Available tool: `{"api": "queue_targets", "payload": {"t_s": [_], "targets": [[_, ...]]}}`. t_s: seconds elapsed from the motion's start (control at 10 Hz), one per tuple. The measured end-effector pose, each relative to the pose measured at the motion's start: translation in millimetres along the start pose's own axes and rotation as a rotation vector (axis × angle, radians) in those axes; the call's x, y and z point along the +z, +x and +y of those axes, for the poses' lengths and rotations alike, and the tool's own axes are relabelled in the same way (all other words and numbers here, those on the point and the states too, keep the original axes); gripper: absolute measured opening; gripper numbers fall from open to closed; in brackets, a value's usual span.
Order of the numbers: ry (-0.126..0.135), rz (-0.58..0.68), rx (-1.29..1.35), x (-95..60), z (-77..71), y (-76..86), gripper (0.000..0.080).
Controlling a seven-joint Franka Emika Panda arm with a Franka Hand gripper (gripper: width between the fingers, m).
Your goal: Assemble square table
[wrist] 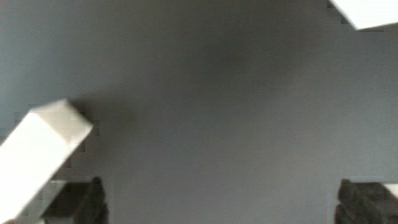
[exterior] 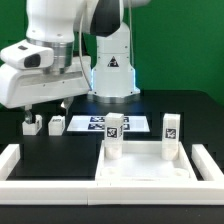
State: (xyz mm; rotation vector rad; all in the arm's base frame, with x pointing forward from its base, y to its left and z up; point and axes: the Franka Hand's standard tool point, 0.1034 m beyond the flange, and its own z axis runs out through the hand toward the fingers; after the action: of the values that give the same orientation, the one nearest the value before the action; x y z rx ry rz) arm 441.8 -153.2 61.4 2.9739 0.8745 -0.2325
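The slab (exterior: 145, 172) lies flat at the table's (exterior: 195, 115) front edge, right of the middle in the exterior view, close against the rail (exterior: 40, 188) that borders the front and sides. One leg (exterior: 114, 135) stands upright at the slab's rear corner on the exterior view's left, and a second leg (exterior: 171, 136) stands upright at the other rear corner. A third leg (exterior: 32, 125) and a fourth leg (exterior: 56, 124) lie side by side on the table toward its left edge in that view, just beside the marker board (exterior: 100, 122). The gripper (exterior: 46, 107) hangs above those two, clear of them, jaws spread wide and holding nothing. In the wrist view both fingers (wrist: 80, 200) frame bare table, with a white part (wrist: 45, 140) off to one side; which part it is I cannot tell
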Motion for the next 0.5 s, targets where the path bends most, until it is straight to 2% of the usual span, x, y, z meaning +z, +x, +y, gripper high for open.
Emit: {"api": "queue_targets", "payload": {"t_s": [0.1,0.2,0.5], "targets": [[0.036,-0.007,0.104,-0.3,-3.0,-0.7,0.0649],[0.029,-0.001,0.172,-1.5,-3.9,3.4,0.0649],[0.038,0.003,0.340,-1.3,-7.2,6.5,0.0649]]}}
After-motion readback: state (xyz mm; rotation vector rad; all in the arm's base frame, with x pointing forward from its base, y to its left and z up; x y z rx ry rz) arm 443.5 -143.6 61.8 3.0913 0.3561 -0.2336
